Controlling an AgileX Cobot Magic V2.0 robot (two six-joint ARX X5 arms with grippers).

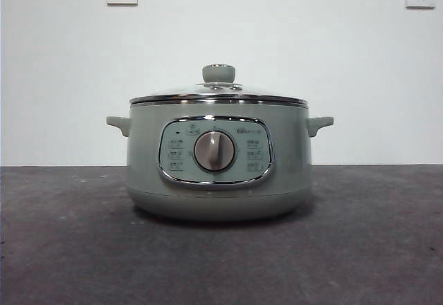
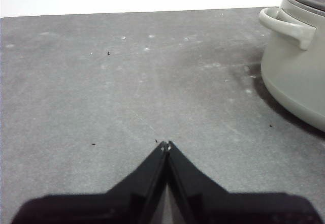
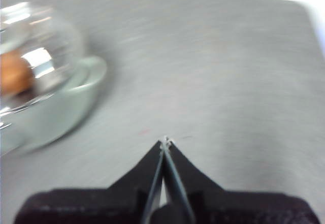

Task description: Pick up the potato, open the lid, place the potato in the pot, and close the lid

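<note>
Seemingly lumpy and orange-brown, the potato (image 3: 14,74) shows only as a blur through the glass lid (image 1: 219,92), inside the pot (image 1: 219,167). That lid sits closed on the sage-green pot, which stands on the grey table (image 1: 374,250). Small print rings the dial (image 1: 214,151) but is too small to read. Beside the pot, each on its own side, the left gripper (image 2: 165,145) and right gripper (image 3: 165,141) have their jaws pressed together, holding nothing.
</note>
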